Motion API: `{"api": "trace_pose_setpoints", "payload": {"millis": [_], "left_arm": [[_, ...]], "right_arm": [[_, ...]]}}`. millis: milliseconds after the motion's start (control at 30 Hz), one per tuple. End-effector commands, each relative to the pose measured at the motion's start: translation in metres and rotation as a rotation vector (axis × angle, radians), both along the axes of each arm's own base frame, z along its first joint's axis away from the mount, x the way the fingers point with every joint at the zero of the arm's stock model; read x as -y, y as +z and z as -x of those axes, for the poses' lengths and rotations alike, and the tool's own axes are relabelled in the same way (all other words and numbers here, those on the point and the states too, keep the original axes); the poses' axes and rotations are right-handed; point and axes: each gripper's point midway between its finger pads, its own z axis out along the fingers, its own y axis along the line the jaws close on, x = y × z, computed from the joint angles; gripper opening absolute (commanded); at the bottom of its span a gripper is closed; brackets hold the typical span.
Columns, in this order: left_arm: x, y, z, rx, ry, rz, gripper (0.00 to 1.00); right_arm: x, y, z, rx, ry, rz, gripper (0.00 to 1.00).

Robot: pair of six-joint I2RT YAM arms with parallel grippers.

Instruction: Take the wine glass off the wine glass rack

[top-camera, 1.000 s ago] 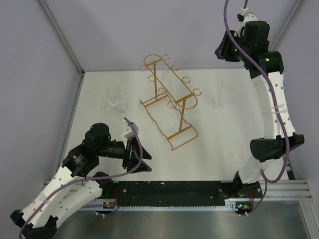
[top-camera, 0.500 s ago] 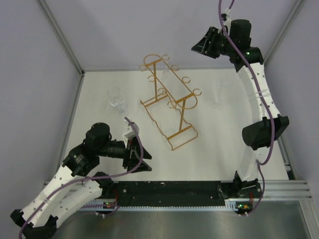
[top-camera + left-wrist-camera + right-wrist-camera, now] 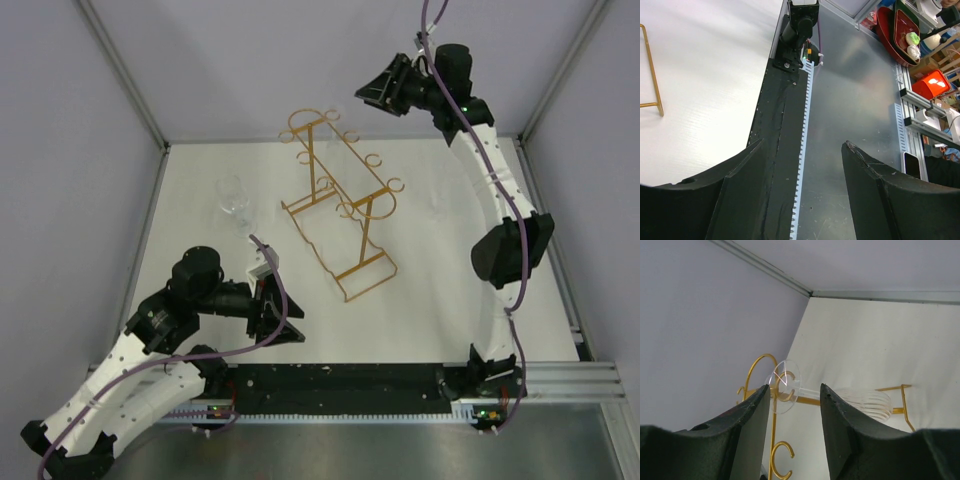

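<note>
Looking at a clear wine glass (image 3: 786,385) hung upside down on the wine glass rack (image 3: 363,238)
Got the flat round foot caught up by the curled gold loops at the far end, thin stem and ribbed-looking bowl dropping toward the base. Parked upright mid table (image 3: 450,300), slanted, thin gold-orange wire with two posts, long rails, wavy-edged rectangular base

left tool (image 3: 802,145) low, right tool (image 3: 793,388) raised, parted
</note>
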Motion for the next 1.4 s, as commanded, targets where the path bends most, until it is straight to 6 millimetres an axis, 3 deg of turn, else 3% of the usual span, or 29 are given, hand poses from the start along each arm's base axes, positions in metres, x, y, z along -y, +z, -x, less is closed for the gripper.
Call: {"api": "trace_pose_setpoints", "payload": {"millis": [0, 333, 1000, 1367], "left_arm": [[0.000, 0.013, 0.000, 0.046, -0.009, 0.024, 0.67], [0.000, 0.012, 0.000, 0.045, -0.006, 0.021, 0.67], [0.000, 0.011, 0.000, 0.048, -0.007, 0.020, 0.67], [0.001, 0.011, -0.001, 0.047, -0.006, 0.017, 0.68]], "right_arm": [[-0.023, 0.016, 0.004, 0.045, 0.054, -0.062, 0.45], [-0.046, -0.004, 0.002, -0.001, 0.091, -0.077, 0.45], [-0.049, -0.021, 0.001, -0.019, 0.083, -0.047, 0.44], [-0.054, -0.019, 0.007, -0.022, 0.123, -0.059, 0.27]]}}
